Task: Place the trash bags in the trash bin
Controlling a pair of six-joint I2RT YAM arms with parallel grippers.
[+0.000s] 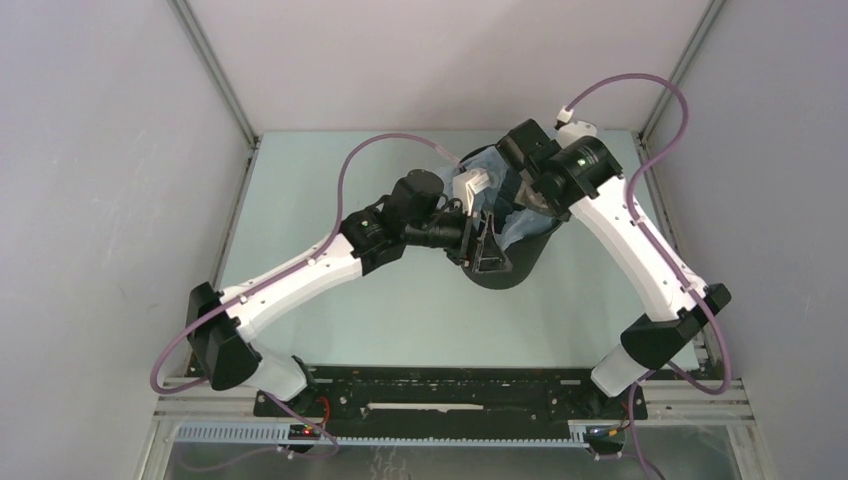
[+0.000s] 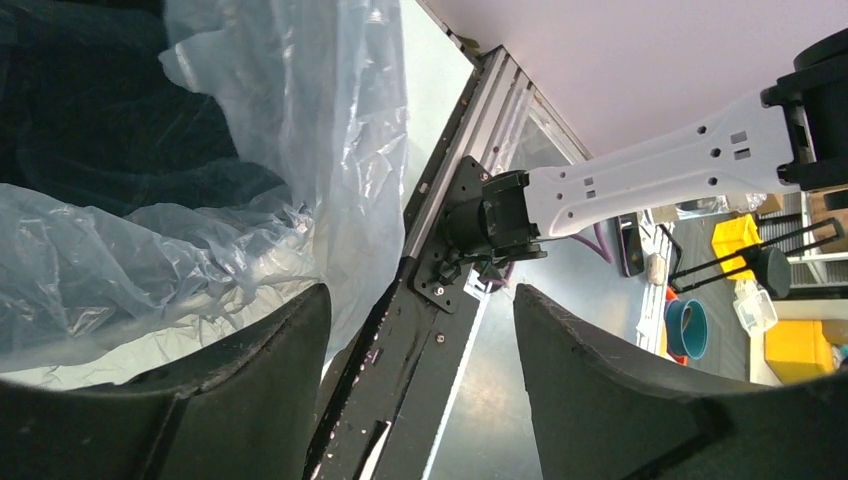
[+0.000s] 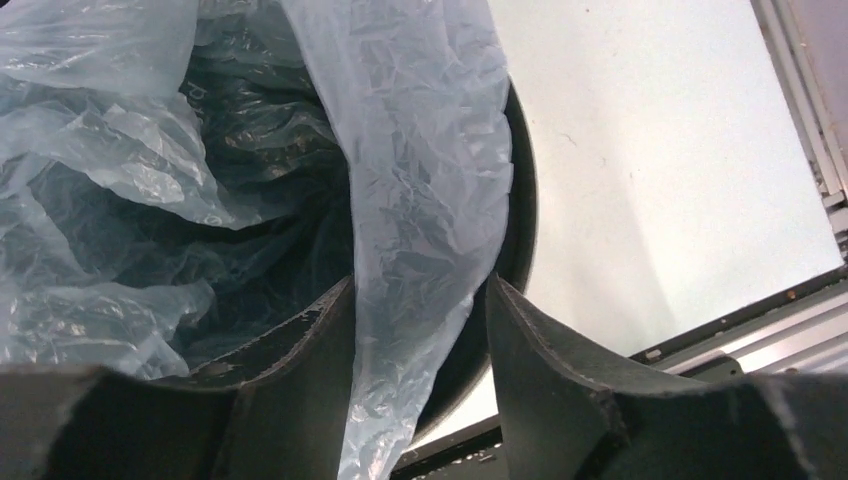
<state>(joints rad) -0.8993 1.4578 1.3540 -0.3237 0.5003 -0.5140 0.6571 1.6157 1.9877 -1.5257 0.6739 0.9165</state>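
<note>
Trash bin: small round black wastebasket, upright on tabletop, upper centre of top view. Trash bag: thin translucent pale blue film, crumpled, mostly inside bin; one wrinkled strip draped over rim, lower centre of right wrist view.

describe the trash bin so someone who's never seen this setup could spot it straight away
Start at the pale green table and look near its middle. There stands the trash bin, a small round black tub. It is the only container on the table, with a thin, crinkly bluish plastic bag draped over its rim.
</note>
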